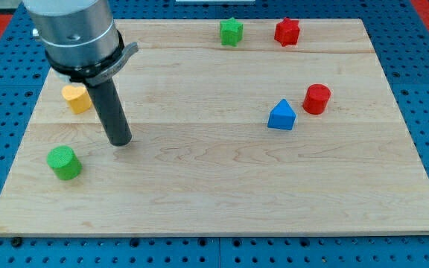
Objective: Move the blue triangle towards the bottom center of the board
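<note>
The blue triangle [281, 116] lies right of the board's middle, next to a red cylinder [316, 98] on its upper right. My tip [120, 141] rests on the board at the view's left, far to the left of the blue triangle. The rod rises from it to the large grey arm head at the top left. The tip touches no block.
A green cylinder [64, 162] sits lower left of my tip. A yellow block [76, 97] lies upper left of it, partly behind the rod. A green star block [231, 31] and a red star block [287, 31] sit near the top edge. The wooden board [214, 201] lies on a blue pegboard.
</note>
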You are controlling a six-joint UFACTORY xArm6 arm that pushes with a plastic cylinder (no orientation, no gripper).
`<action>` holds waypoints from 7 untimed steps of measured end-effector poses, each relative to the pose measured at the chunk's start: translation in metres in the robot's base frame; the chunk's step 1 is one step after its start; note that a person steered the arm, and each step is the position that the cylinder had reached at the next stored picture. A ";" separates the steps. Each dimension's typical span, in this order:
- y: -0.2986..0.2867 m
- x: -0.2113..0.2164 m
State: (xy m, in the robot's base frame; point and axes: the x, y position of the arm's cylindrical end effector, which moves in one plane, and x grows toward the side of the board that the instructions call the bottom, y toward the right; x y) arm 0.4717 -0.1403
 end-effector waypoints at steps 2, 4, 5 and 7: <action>0.119 -0.046; 0.209 -0.066; 0.250 -0.067; 0.273 -0.052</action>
State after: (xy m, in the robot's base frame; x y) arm 0.4200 0.1323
